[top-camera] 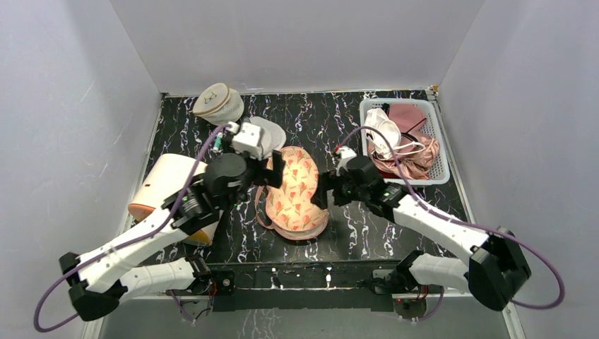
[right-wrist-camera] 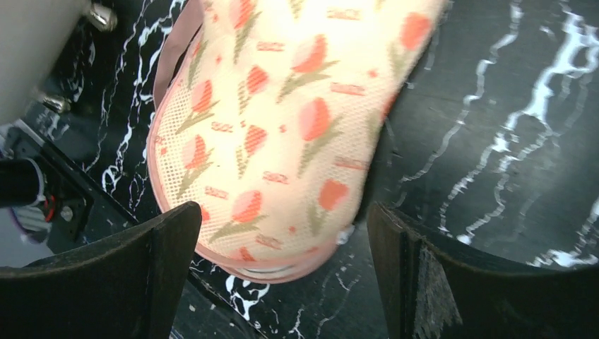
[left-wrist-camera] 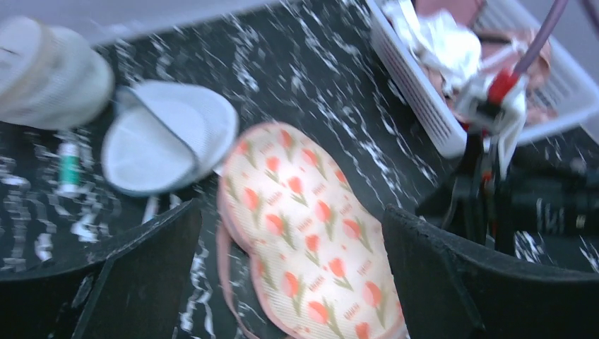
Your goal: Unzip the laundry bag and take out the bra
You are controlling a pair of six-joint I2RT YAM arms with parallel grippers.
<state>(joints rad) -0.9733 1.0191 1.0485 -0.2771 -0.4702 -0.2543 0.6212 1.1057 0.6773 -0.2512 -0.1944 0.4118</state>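
Mid desk [top-camera: 353, 229]: tulip bag [top-camera: 297, 192], lying flat. At its 10 o'clock: left pincer [top-camera: 274, 167], fingers wide apart. At its 3 o'clock: right pincer [top-camera: 321, 191], apart too. Tiny red words on print, too blurry to read.

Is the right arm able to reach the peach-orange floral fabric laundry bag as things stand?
Likely yes: the right gripper is open just beside the laundry bag, at its edge, with nothing between them.
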